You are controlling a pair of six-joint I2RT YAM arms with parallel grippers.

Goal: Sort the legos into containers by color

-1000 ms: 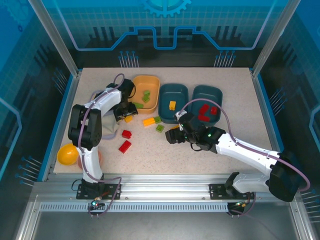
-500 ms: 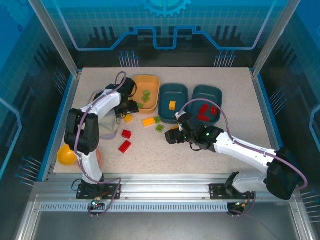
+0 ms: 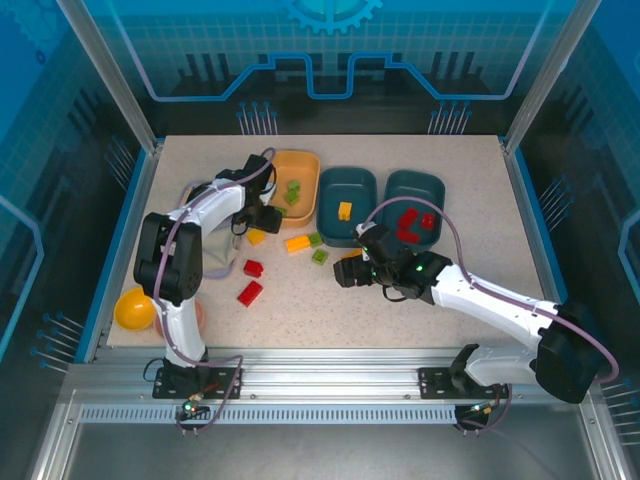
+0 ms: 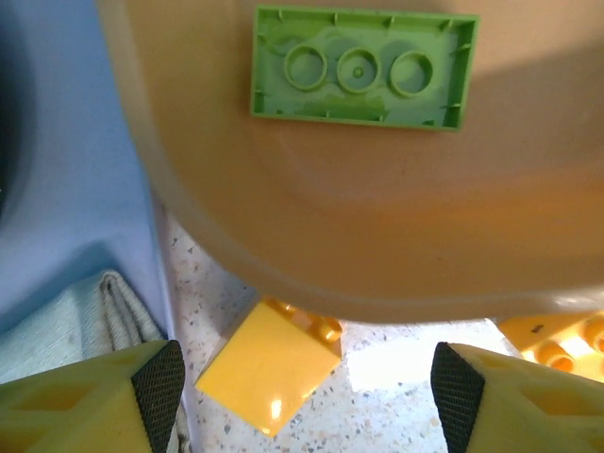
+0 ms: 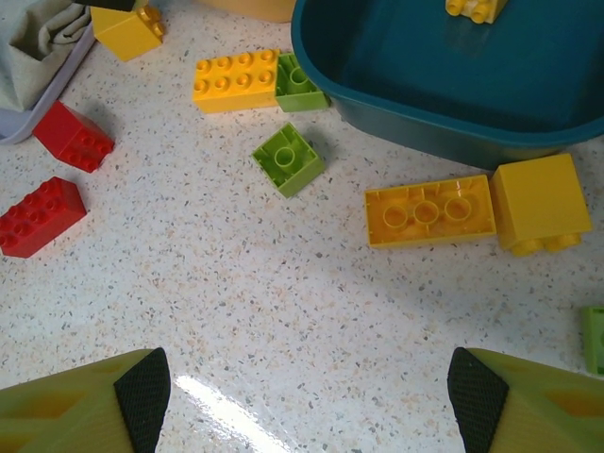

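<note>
Jaws: both pairs wide open, nothing held.

Left gripper (image 4: 304, 385) hangs low at the near-left corner of the yellow-orange tub (image 4: 377, 217). One green brick (image 4: 363, 68) lies hollow side up inside it. On the table just ahead sits a small yellow brick (image 4: 269, 373), about centred between the fingers. It is turned cornerwise to them, with its far edge tucked under the tub's rim. A grey cloth (image 4: 85, 311) lies close on the left.

Right gripper (image 5: 307, 392) hovers over open table, facing the middle teal tub (image 5: 425, 85). That tub has a sorted yellow piece (image 5: 472, 8) in it.
- Long yellow brick (image 5: 429, 215): hollow side up, ahead and right of the jaw centre, just beside the tub wall, touching a yellow cube (image 5: 540, 201).
- Its long axis runs across the view, in line with the closing direction.

Judgement: the right arm is the nearer one for this pair. It needs a shift rightward, and likely a wrist turn to pinch the long sides. Loose red and green pieces lie further left, well apart.
</note>
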